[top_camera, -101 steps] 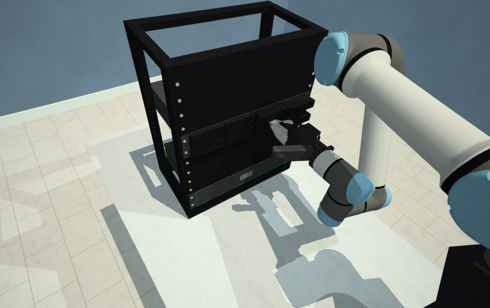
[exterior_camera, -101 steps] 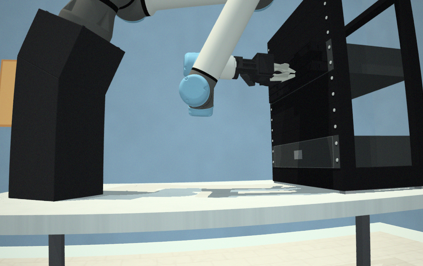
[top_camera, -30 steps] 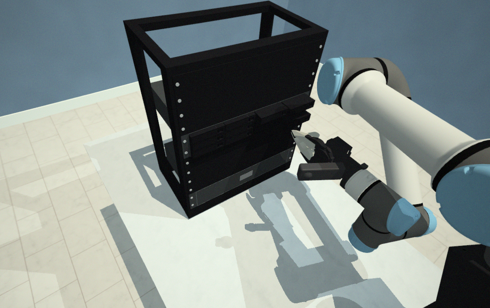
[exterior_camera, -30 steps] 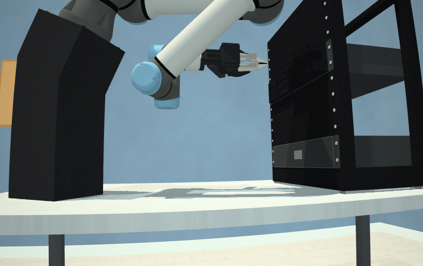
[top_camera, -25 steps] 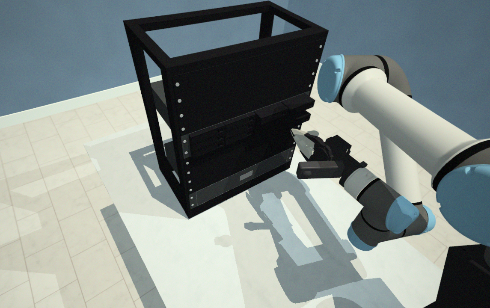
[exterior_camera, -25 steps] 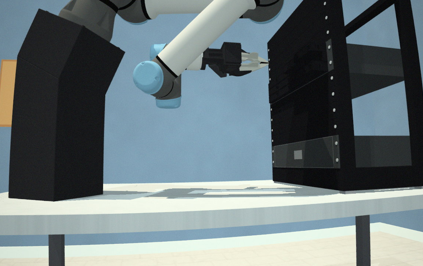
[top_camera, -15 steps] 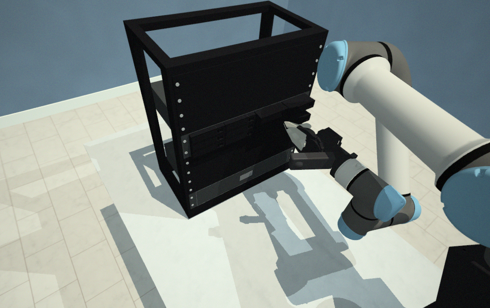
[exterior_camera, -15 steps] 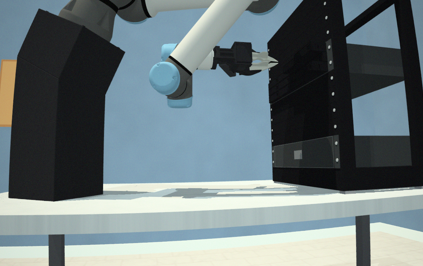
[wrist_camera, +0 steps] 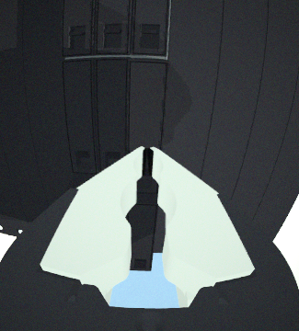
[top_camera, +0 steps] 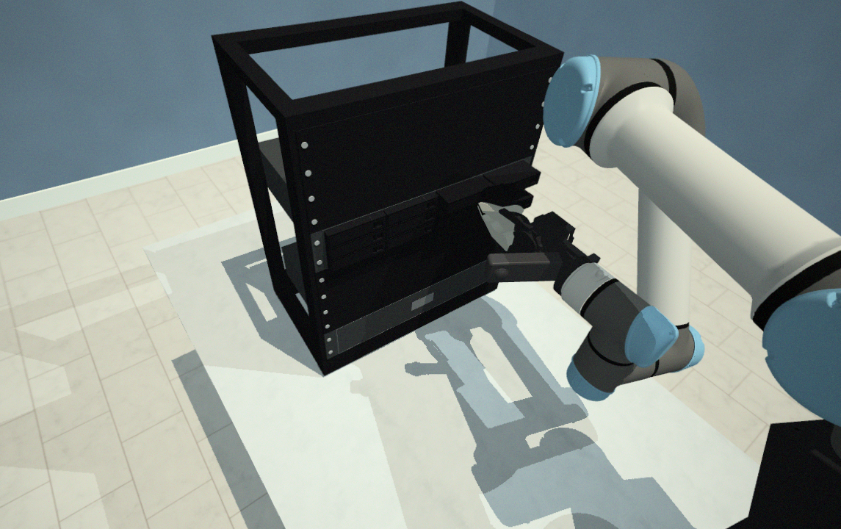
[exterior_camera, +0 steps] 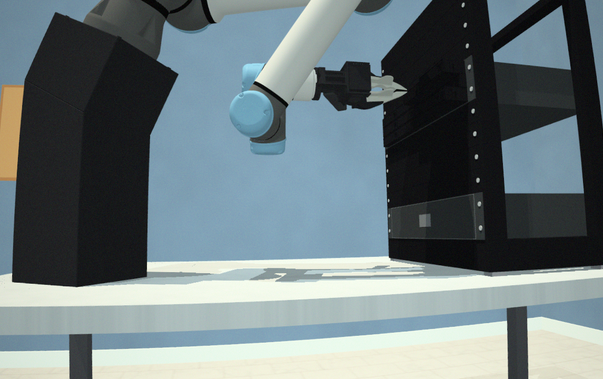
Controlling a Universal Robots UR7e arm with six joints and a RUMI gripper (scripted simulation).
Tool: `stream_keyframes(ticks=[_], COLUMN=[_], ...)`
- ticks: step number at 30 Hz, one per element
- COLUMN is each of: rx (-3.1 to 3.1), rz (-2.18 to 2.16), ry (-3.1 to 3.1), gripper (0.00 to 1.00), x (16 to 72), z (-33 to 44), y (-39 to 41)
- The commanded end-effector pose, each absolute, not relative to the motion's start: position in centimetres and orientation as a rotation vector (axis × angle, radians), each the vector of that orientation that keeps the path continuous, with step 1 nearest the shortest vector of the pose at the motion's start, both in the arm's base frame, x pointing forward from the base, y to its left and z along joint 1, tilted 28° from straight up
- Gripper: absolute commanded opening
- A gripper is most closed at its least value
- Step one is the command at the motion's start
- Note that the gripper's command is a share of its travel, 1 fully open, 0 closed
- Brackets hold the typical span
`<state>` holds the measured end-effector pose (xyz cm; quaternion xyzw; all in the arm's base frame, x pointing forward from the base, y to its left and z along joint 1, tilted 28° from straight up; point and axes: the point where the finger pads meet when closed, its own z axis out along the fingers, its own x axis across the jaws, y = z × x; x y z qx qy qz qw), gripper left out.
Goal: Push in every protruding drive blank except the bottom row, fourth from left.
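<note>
The black rack [top_camera: 410,85] [exterior_camera: 494,165] stands upright. Its two left columns of drive blanks [top_camera: 351,245] look flush. The top-row third blank [top_camera: 459,192] [wrist_camera: 147,98] sticks out. The top-row fourth blank [top_camera: 514,175] sticks out too; below it another fourth-column blank [top_camera: 523,199] sticks out, its row not clear. My gripper [top_camera: 479,204] [exterior_camera: 406,90] [wrist_camera: 147,150] is shut and empty, its tips at the right part of the top-row third blank. Whether they touch is not clear. The fingers hide part of the third and fourth columns.
A large plain panel [top_camera: 410,145] lies above the blanks, and a grey panel [top_camera: 377,322] [exterior_camera: 449,219] sits low on the rack. The rack stands on a white table [top_camera: 291,421] [exterior_camera: 247,294]. The arm's black pedestal [exterior_camera: 49,188] stands in front of the rack.
</note>
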<state>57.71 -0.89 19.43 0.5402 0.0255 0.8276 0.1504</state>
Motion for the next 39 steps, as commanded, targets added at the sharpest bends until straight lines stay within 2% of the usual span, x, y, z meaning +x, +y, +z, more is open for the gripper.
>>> stream_keyframes(ticks=[1,39], rx=[1.547,1.547], rz=[2.379,2.379], ry=[0.075,0.075], gripper=[0.0,0.0], x=[57.8,58.65], z=[19.56,19.8], y=[-0.83,-0.87])
